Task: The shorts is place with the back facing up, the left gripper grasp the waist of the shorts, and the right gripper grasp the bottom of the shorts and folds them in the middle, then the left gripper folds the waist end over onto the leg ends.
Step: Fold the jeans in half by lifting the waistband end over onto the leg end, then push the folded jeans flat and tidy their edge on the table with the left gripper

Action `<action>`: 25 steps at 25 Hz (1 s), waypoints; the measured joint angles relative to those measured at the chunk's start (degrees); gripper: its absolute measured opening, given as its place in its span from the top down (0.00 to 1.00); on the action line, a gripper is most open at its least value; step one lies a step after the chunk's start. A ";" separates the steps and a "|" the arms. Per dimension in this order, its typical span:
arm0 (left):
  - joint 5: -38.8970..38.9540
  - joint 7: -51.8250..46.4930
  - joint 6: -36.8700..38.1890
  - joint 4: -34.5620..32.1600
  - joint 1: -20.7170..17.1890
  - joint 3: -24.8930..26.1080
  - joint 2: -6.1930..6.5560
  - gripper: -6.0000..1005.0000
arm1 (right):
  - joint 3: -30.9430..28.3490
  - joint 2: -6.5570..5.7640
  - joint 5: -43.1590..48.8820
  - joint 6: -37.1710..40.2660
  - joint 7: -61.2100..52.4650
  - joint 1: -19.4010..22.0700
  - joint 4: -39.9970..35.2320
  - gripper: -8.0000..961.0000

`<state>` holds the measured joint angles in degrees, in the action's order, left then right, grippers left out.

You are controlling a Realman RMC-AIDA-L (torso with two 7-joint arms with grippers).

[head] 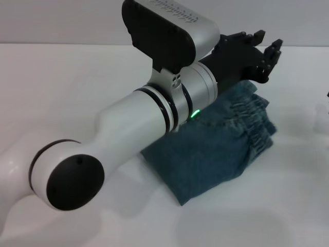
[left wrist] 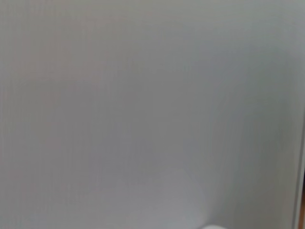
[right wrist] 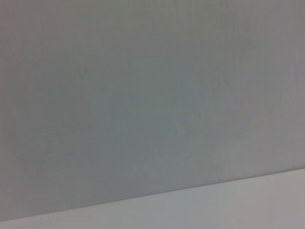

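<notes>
A white table (head: 67, 77) fills most of the frame; a plain grey wall (head: 61, 20) runs along the top edge, evenly lit.

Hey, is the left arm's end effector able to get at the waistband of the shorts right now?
Probably yes. The left end effector is just starting to open well above the ruffled waistband of the folded shorts, with nothing between them.
</notes>
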<state>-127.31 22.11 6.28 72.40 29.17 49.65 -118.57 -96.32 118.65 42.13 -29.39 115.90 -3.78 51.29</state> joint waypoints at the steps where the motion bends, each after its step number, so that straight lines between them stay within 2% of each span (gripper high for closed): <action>1: -0.03 -0.14 1.03 -0.37 0.27 -0.37 0.02 0.89 | 0.01 0.00 0.11 -0.23 -0.20 -0.01 -0.07 0.99; 2: -0.06 -0.18 1.50 -0.59 0.40 -0.55 0.02 0.89 | 0.06 0.00 0.22 -0.49 -0.39 -0.02 -0.15 0.99; 7: -0.19 -0.23 3.31 -1.46 0.26 -0.78 0.01 0.66 | 0.03 0.04 1.16 -2.60 -0.47 0.21 -0.48 0.99; 11: -0.48 -0.23 4.86 -1.76 -1.93 -0.71 0.29 0.37 | -0.22 0.14 1.71 -5.72 0.10 0.71 -0.78 0.99; 14: -0.52 -0.23 6.67 -1.77 -5.56 -0.31 0.47 0.19 | -0.61 0.22 1.73 -7.62 2.76 1.33 -1.06 0.99; 15: -0.52 -0.23 6.67 -1.77 -5.56 -0.31 0.47 0.19 | -0.77 0.28 1.73 -8.42 4.38 1.66 -1.10 0.99; 20: -0.72 -0.17 12.00 -1.79 -10.89 -0.98 0.60 0.20 | -0.96 0.46 1.25 -13.98 10.92 2.55 -1.62 0.99; 25: -2.72 -0.16 15.88 -2.45 -14.16 -3.21 0.73 0.21 | -0.32 0.66 -2.10 -18.13 18.17 2.59 -4.17 0.99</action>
<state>-130.03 21.95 22.16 69.95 15.02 46.44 -117.84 -96.64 119.31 40.03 -47.53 134.06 -1.18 47.11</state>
